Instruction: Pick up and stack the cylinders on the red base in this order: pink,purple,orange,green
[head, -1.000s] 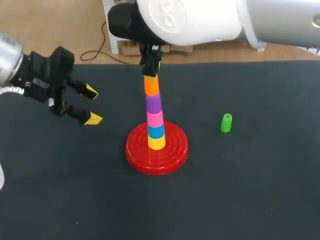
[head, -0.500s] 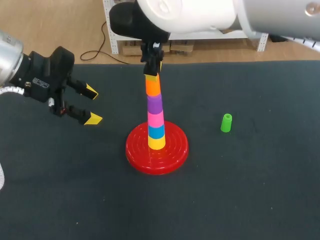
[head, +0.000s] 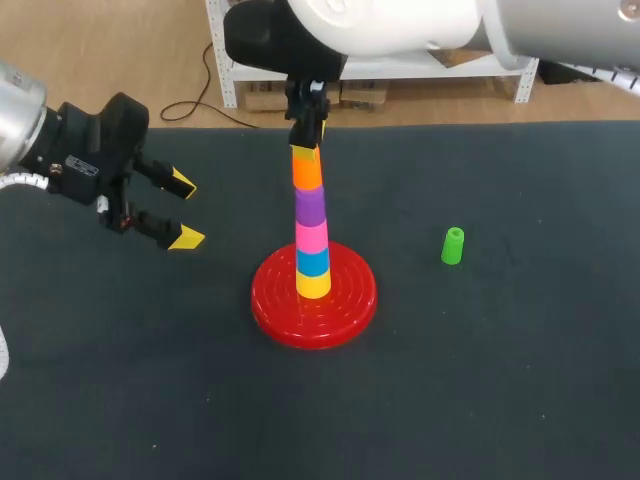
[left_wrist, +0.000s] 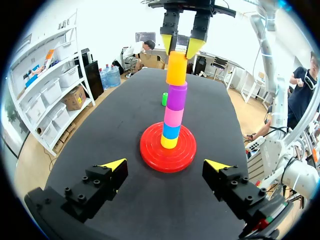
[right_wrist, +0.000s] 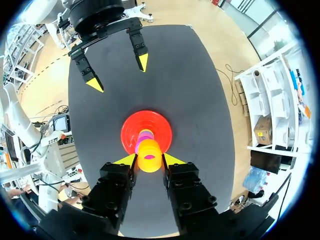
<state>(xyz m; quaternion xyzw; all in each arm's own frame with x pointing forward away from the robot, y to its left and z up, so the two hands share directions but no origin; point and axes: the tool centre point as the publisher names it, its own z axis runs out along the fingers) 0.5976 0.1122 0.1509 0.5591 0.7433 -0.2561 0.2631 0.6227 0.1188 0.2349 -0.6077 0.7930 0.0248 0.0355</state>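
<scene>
dark counter (head: 520, 380) bears all items. red base (head: 345, 310) carries one upright column; pink cylinder (head: 311, 238), purple cylinder (head: 309, 207), orange cylinder (head: 307, 172) seated in sequence. three of four judged done. right claw (left_wrist: 182, 46) narrowly parted, straddling the orange top, most likely still clamping it. left claw (head: 184, 210) wide, empty, well apart. outstanding: green cylinder (head: 453, 245), upright on the counter, apart from the base.

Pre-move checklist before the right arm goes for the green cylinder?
1. Stack order going up, pink, purple, orange cylinder: ok.
2. Orange cylinder seated on purple, in line with the stack: ok.
3. Right gripper released from the orange cylinder: most likely not yet; it sits at the cylinder's top.
4. Green cylinder upright on the table, apart from the red base, nothing over it: ok.
5. Left gripper open, off to the side of the stack: ok.
</scene>
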